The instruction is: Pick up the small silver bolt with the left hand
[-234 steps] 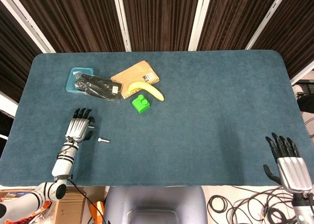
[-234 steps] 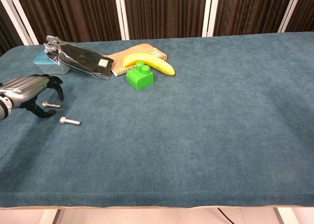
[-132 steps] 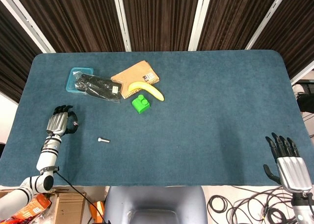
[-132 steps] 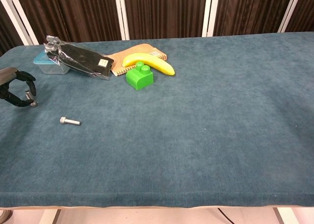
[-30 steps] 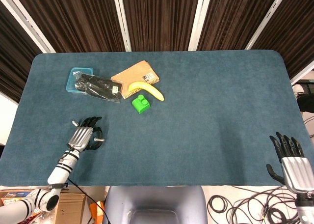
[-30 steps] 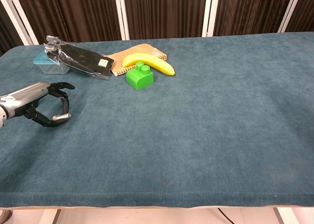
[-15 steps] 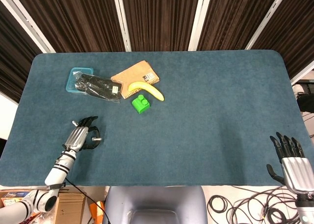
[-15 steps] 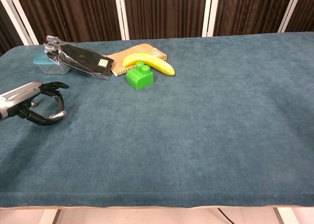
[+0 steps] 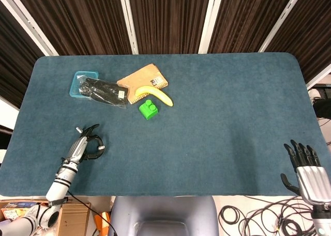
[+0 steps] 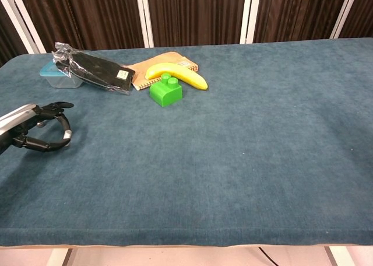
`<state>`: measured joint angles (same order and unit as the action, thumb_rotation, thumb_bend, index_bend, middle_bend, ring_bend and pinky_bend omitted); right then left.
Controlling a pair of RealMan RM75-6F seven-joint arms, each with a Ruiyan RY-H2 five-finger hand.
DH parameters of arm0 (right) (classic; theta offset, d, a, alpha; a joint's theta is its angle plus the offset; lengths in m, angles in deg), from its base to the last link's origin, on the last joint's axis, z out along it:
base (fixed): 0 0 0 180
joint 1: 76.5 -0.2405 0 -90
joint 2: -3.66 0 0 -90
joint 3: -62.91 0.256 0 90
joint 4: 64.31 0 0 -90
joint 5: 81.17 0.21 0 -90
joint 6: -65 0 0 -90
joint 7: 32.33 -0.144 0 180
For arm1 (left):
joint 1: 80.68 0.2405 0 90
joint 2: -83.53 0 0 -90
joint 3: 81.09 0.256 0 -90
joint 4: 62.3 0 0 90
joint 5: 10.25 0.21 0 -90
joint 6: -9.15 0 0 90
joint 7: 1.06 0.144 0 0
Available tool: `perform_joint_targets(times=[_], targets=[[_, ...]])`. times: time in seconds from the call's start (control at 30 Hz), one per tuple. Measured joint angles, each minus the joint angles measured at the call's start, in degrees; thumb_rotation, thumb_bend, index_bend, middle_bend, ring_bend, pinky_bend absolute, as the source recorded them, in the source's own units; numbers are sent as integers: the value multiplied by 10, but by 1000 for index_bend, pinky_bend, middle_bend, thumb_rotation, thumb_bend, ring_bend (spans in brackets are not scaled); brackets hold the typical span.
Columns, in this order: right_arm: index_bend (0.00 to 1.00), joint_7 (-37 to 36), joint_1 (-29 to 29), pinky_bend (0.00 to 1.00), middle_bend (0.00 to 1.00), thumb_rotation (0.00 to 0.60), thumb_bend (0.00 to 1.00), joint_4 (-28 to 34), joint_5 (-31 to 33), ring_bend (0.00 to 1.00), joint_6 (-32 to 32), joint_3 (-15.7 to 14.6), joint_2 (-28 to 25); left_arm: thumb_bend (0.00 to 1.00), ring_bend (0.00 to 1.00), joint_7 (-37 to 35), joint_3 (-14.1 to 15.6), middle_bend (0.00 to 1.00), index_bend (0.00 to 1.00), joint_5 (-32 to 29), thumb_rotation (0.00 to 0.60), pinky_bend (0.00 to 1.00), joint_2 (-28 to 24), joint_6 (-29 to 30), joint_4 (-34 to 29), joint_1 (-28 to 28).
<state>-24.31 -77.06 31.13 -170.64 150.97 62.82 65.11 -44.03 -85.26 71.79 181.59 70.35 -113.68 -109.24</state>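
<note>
— Left hand (image 9: 83,147)?
— Curled, pinching the bolt (image 10: 67,135) at its fingertips, just above the tabletop (image 9: 217,117) near its left front edge.
— Right hand (image 9: 309,174)?
— I see it off the right front corner, fingers spread, holding nothing.

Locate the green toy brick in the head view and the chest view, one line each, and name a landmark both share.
Head view: the green toy brick lies left of centre on the table, just below the banana.
Chest view: the green toy brick lies upper left of centre, just in front of the banana.
Shared landmark: the banana, lying across the tan notebook.
</note>
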Motion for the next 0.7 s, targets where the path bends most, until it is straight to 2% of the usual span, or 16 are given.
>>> perform_joint_targets(times=[0.23, 0.7], targets=[[0, -2, 2, 0, 0, 600, 288, -1, -3, 0, 4, -1, 0, 329, 0, -71, 12, 41, 565, 14, 600, 0, 31, 10, 63, 14], [0, 1, 2, 0, 0, 600, 288, -1, -4, 0, 2, -2, 1, 321, 0, -72, 8, 17, 495, 17, 600, 0, 34, 25, 82, 21]])
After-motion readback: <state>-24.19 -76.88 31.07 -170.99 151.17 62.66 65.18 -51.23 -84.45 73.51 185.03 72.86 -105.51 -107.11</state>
